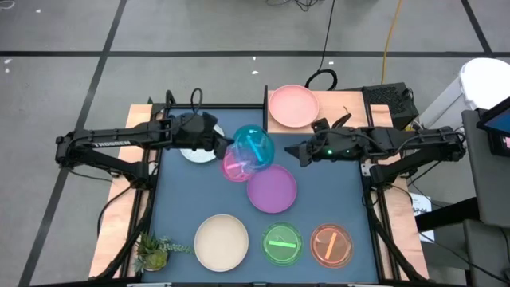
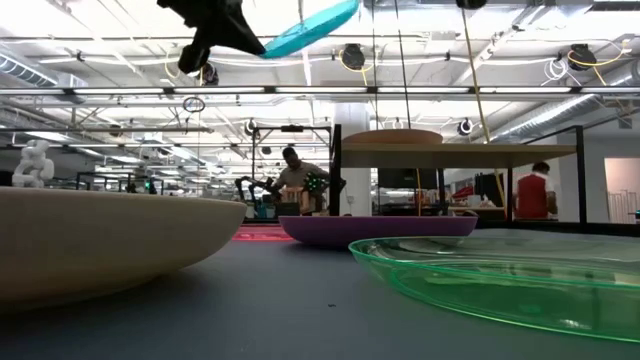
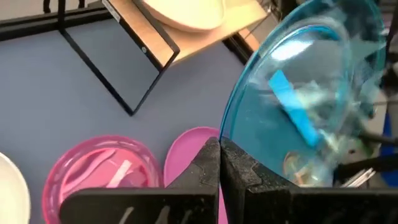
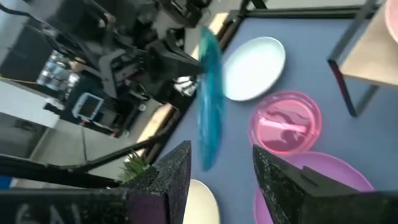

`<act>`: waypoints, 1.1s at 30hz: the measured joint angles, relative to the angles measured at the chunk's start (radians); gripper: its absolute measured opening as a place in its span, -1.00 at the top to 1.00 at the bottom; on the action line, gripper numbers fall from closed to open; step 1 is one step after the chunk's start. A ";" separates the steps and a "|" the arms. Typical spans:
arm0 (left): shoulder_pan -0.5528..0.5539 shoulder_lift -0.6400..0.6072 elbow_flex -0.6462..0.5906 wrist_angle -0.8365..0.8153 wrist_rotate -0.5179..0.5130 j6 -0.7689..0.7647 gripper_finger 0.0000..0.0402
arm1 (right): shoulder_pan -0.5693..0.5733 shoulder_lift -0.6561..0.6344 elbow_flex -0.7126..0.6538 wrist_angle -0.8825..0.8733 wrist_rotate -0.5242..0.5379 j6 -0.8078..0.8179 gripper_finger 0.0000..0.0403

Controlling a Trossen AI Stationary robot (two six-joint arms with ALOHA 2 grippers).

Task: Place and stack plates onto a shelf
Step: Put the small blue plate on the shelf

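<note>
Left of centre in the high view, the left gripper (image 1: pixel 221 146) is clamped on the rim of the teal plate (image 1: pixel 254 148), lifted edge-up above the pink plate (image 1: pixel 236 167), probably for handing across. Right of centre, the right gripper (image 1: pixel 293 151) waits with jaws apart and empty. At upper centre, the shelf (image 1: pixel 335 104) carries the salmon plate (image 1: pixel 292 105). No readable writing shows.

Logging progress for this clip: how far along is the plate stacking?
Done: only the salmon plate sits on the shelf. In hand: the left gripper holds the teal plate in the air, with the right gripper open facing it. Left on the table: the white, pink, purple, cream, green and orange plates.
</note>
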 joint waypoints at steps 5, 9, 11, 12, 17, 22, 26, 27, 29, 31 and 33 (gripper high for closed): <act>-0.009 0.000 0.000 0.081 -0.005 -0.050 1.00 | 0.000 -0.004 0.000 0.038 0.001 -0.013 0.23; -0.016 0.000 0.000 0.167 -0.011 -0.081 1.00 | -0.001 -0.049 0.000 0.036 0.046 -0.019 0.23; -0.022 0.000 0.000 0.197 -0.019 -0.096 1.00 | -0.001 -0.077 0.001 0.040 0.078 -0.023 0.23; -0.024 0.000 0.000 0.211 -0.023 -0.102 1.00 | -0.001 -0.090 0.001 0.040 0.084 -0.023 0.23; -0.037 0.023 0.001 0.296 -0.053 -0.131 1.00 | -0.001 -0.134 0.001 0.094 0.111 -0.049 0.23; -0.047 0.114 0.053 0.268 -0.043 -0.204 1.00 | 0.000 -0.128 0.040 0.099 0.152 -0.125 0.23; -0.056 0.208 0.131 0.197 -0.037 -0.195 1.00 | -0.001 -0.126 0.048 0.056 0.188 -0.154 0.23; -0.056 0.225 0.148 0.182 -0.038 -0.192 1.00 | -0.001 -0.126 0.048 0.034 0.191 -0.154 0.23; -0.055 0.260 0.175 0.185 -0.050 -0.188 1.00 | -0.001 -0.126 0.048 -0.024 0.191 -0.154 0.23; -0.051 0.290 0.179 0.179 -0.052 -0.199 1.00 | -0.001 -0.119 0.048 -0.098 0.192 -0.163 0.23; -0.044 0.316 0.179 0.177 -0.052 -0.225 1.00 | 0.000 -0.111 0.048 -0.160 0.191 -0.203 0.23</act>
